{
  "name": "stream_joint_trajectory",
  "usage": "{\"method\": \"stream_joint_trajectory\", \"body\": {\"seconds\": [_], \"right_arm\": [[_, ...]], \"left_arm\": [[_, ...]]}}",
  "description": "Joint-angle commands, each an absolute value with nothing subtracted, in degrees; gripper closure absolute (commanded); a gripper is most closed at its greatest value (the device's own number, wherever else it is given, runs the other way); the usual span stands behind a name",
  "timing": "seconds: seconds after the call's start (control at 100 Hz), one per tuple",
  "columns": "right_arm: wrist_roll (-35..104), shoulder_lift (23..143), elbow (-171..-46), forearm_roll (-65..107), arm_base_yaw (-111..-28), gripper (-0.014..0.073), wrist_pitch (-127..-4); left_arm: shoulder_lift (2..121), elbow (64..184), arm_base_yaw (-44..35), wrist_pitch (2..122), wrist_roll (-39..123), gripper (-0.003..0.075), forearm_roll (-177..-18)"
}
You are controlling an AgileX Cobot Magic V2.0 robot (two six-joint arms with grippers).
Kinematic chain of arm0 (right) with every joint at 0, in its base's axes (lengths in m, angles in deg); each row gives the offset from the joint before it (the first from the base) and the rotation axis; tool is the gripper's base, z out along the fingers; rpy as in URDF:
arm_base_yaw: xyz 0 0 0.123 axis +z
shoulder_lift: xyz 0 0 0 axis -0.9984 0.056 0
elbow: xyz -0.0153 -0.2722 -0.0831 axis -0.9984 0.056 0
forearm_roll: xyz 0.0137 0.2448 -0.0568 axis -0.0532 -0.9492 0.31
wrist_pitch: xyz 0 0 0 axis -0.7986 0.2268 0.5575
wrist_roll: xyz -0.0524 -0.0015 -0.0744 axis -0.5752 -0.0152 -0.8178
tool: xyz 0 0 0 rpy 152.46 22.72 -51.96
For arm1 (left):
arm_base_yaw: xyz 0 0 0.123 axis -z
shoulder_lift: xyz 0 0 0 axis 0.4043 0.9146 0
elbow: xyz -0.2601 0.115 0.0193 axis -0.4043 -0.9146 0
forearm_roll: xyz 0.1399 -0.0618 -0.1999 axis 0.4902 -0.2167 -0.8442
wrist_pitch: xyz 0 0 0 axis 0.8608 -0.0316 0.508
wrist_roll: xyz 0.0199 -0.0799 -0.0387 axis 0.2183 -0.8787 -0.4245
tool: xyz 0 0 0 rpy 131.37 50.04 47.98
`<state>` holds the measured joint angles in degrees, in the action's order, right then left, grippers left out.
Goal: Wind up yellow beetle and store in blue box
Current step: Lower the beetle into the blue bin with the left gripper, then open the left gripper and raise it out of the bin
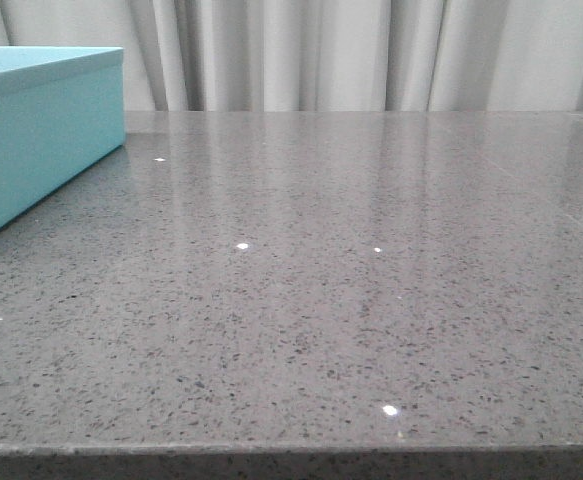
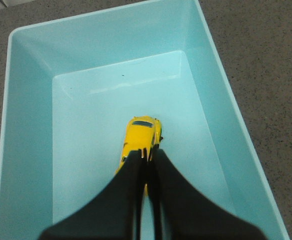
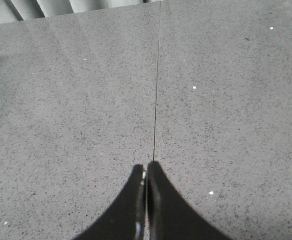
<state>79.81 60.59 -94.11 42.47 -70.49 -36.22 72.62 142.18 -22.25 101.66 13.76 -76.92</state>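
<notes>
Beetle held low inside the box, release not yet made.

Left gripper (image 2: pixel 149 156) is pinched onto the rear of the yellow beetle (image 2: pixel 141 136), which hangs over the middle of the blue box (image 2: pixel 213 65) floor, well apart from every wall; whether its wheels touch the floor I cannot tell. Right gripper (image 3: pixel 146 172) is closed on nothing, over the bare grey desk (image 1: pixel 371 300) beside a thin seam (image 3: pixel 156 90). Front view shows only the box at the desk's far left corner. If the spring is wound, my guess is that the car could shoot forward on release and knock the far wall. Opening too high could tip it onto its side, and lifting out with a finger caught on the body could drag it back out.
</notes>
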Motion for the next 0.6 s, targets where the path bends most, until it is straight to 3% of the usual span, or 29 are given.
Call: {"method": "stream_joint_trajectory", "body": {"seconds": [0.0,0.28,0.59], "right_arm": [[79.28,60.49,-95.54,45.15,-70.58,0.0658,-40.03],[79.22,60.21,-94.97,50.13,-70.58,0.0662,-42.25],[79.22,53.83,-84.16,50.35,-70.58,0.0662,-52.62]], "left_arm": [[67.02,138.27,-22.22,95.18,13.27,0.0738,-78.36],[50.98,118.88,-22.22,82.86,13.27,0.0739,-81.14],[35.01,101.28,-22.22,75.81,13.27,0.0739,-82.5]]}}
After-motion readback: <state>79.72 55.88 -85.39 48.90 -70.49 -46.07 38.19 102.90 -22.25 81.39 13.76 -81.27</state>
